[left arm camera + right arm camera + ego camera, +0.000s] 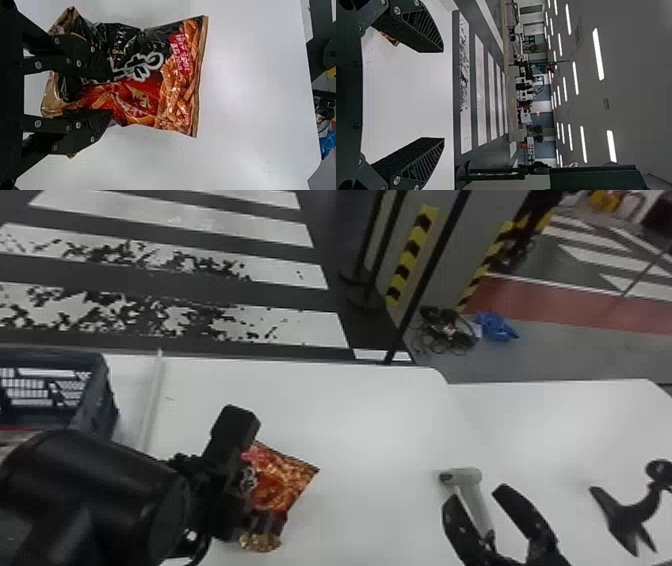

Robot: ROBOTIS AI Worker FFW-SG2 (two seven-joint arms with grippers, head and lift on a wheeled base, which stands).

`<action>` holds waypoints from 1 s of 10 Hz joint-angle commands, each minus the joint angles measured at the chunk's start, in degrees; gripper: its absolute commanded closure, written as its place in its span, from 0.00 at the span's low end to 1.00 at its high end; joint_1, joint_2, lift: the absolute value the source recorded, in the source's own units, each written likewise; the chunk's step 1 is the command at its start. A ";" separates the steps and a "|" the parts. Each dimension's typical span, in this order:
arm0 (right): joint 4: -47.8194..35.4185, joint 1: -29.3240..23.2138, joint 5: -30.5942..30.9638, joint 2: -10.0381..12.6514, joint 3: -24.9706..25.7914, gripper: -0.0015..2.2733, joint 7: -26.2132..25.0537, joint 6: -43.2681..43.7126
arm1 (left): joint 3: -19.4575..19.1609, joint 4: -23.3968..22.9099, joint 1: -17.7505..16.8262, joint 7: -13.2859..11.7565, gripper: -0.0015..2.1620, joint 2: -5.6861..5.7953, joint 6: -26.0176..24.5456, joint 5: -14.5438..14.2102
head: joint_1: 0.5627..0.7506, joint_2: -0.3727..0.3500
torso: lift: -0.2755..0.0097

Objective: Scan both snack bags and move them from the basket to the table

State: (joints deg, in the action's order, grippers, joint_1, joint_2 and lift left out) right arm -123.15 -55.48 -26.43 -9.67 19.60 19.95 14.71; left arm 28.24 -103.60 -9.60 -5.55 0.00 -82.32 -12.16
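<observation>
Both right gripper (474,494) fingers wide apart

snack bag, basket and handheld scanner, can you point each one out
Snack bag (174,91): left wrist view, printed front near its straight end seam
Basket (95,408): head view, side wall nearest the table's middle
Handheld scanner (475,499): head view, handle

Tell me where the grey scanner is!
In the head view, the scanner is toward the right on the white table, by the right gripper's open fingertips.
</observation>
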 commanded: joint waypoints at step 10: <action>-0.77 -1.13 -0.99 -0.35 0.35 0.06 1.49 0.97 | -3.98 -25.69 12.06 5.46 0.01 2.11 2.38 8.64 | 0.70 0.03 | 0.62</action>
State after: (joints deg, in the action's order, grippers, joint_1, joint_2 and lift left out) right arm -124.00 -56.59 -27.33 -9.97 19.93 21.35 15.75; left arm 24.94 -128.06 1.97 0.03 1.40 -80.36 -3.53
